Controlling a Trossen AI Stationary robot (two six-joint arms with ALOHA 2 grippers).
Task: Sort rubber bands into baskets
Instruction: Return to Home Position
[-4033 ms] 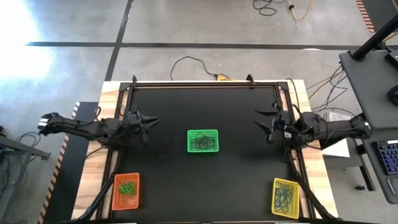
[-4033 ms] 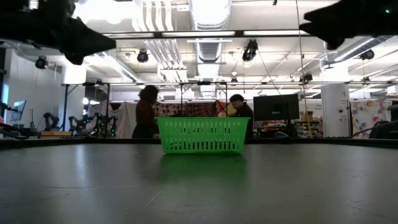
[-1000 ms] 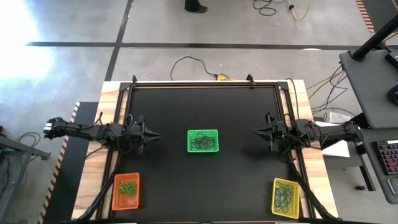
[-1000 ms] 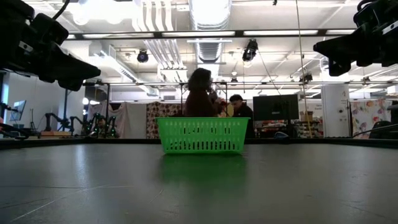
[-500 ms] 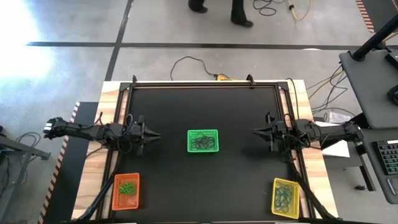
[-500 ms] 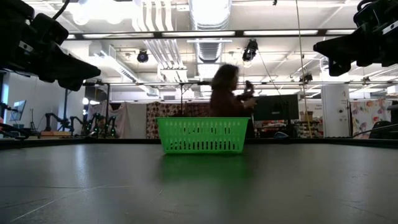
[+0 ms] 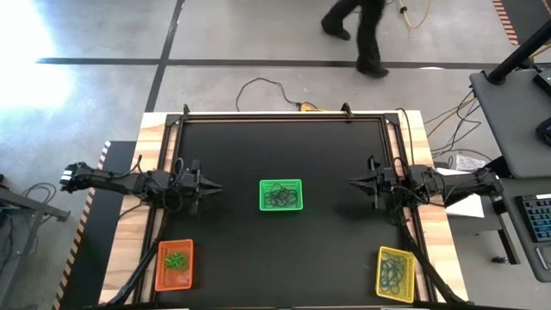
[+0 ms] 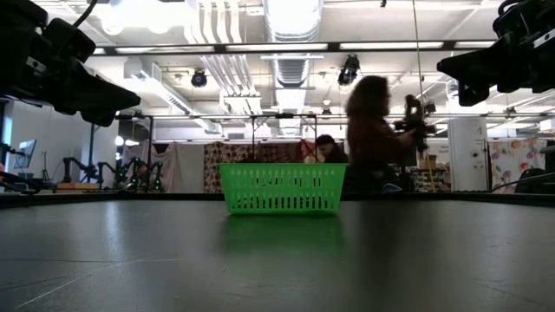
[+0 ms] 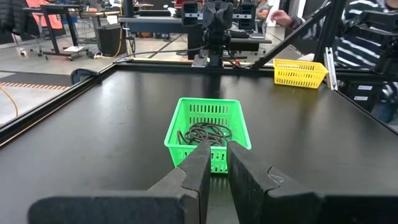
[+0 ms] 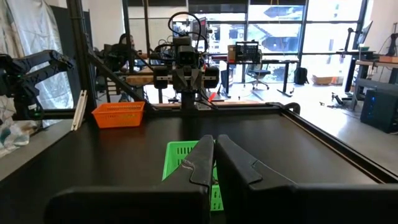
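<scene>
A green basket (image 7: 281, 195) stands in the middle of the black table, with dark rubber bands (image 9: 204, 132) lying in it. An orange basket (image 7: 174, 263) holding green bands sits at the near left corner. A yellow basket (image 7: 395, 273) holding bluish bands sits at the near right corner. My left gripper (image 7: 215, 187) hovers at the table's left side and points level at the green basket. It is shut to a narrow slit with nothing in it (image 9: 217, 149). My right gripper (image 7: 353, 181) hovers at the right side, also pointing at that basket, shut and empty (image 10: 215, 142).
Broad bare black table (image 7: 327, 250) lies between the baskets and around the green one. A raised dark frame (image 7: 284, 115) runs along the table's far edge. A person (image 7: 362, 30) walks on the floor beyond the far edge. Cables (image 7: 267, 86) lie on that floor.
Both grippers have closed, and all three baskets have kept still. Beyond the far edge, a person has walked across the floor toward the right.
</scene>
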